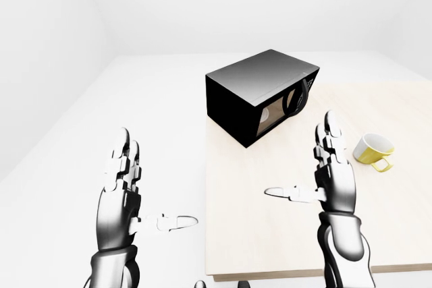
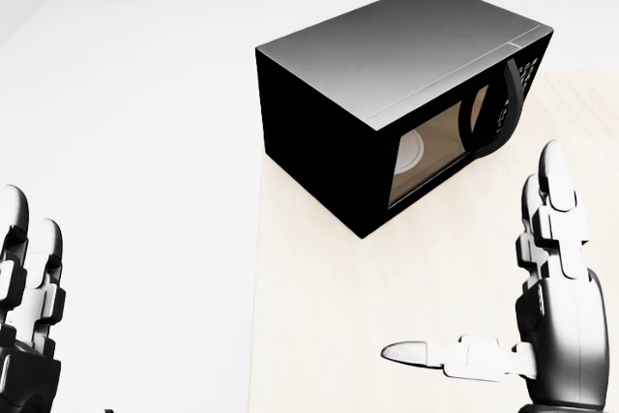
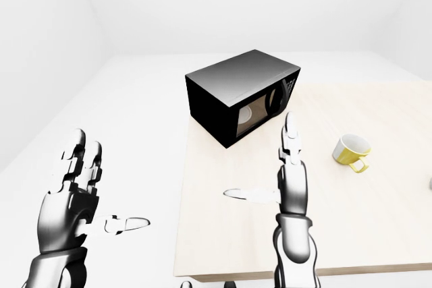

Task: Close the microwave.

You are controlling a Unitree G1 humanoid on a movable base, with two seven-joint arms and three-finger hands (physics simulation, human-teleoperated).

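The black microwave point(image 2: 387, 84) stands on the light wooden table point(image 2: 319, 316), near its left edge. Its door point(image 2: 445, 137) lies flush against the body, and the turntable shows through the window. The dark curved handle point(image 2: 510, 94) sits beside the control panel. My right hand point(image 2: 484, 278) hovers over the table below the microwave and apart from it. It is open, with the fingers point(image 2: 551, 200) pointing up and the thumb stretched left. My left hand point(image 1: 158, 180) is raised off the table's left side, open and empty.
A yellow mug point(image 1: 373, 150) lies on the table to the right of the microwave. The table's left edge point(image 1: 206, 200) runs between my two hands. White floor and walls surround the table.
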